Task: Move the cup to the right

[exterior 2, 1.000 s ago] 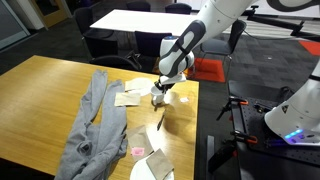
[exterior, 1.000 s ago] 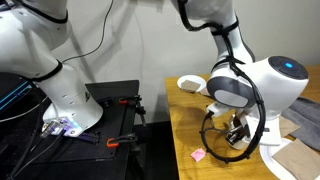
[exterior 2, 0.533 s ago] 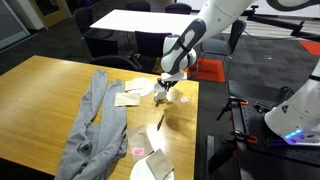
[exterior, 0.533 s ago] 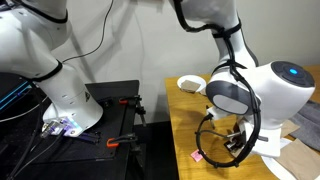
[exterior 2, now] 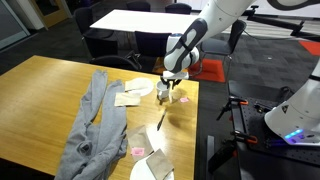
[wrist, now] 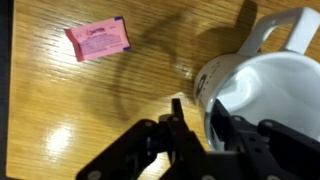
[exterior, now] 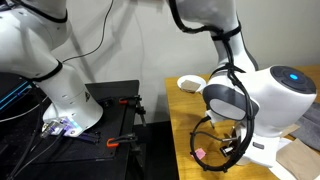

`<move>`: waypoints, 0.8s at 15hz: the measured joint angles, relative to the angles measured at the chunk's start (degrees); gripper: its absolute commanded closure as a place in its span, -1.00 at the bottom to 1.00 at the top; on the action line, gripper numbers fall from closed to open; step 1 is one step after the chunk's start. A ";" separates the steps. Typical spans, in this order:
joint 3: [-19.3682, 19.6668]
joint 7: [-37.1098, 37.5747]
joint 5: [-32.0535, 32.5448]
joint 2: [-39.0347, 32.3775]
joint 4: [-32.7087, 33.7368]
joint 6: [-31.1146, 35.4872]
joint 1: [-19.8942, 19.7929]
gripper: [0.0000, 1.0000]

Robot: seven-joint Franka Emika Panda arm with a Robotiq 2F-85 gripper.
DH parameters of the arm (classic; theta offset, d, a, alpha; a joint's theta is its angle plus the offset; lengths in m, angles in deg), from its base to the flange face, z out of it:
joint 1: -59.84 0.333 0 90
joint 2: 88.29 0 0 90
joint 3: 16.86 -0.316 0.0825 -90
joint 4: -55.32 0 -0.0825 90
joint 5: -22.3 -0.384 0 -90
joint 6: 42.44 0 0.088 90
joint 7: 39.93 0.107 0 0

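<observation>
My gripper [wrist: 197,125] is opening to let go of the cup's [wrist: 265,90] wall, near the worktop's [wrist: 60,110] edge.
The cup's inside looks white; a pink packet [wrist: 98,40] lies well apart on the wood.

A wooden table [exterior 2: 45,90] fills the lower left of an exterior view. A grey garment [exterior 2: 95,125] is draped down its middle, with pale paper napkins [exterior 2: 127,98] just beside it and a white plate [exterior 2: 138,172] at the bottom edge. A pink packet [wrist: 98,40] lies flat on the wood at the wrist view's upper left. A shallow white bowl [exterior: 190,85] sits right of centre in an exterior view.
</observation>
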 measured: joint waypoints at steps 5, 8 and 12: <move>-0.16 -0.12 0.03 3.09 -4.30 4.31 0.77 -1.00; -0.33 -0.28 0.27 6.56 -8.39 6.99 1.80 -1.00; 0.05 -0.28 1.10 12.17 -14.95 11.62 4.12 -1.00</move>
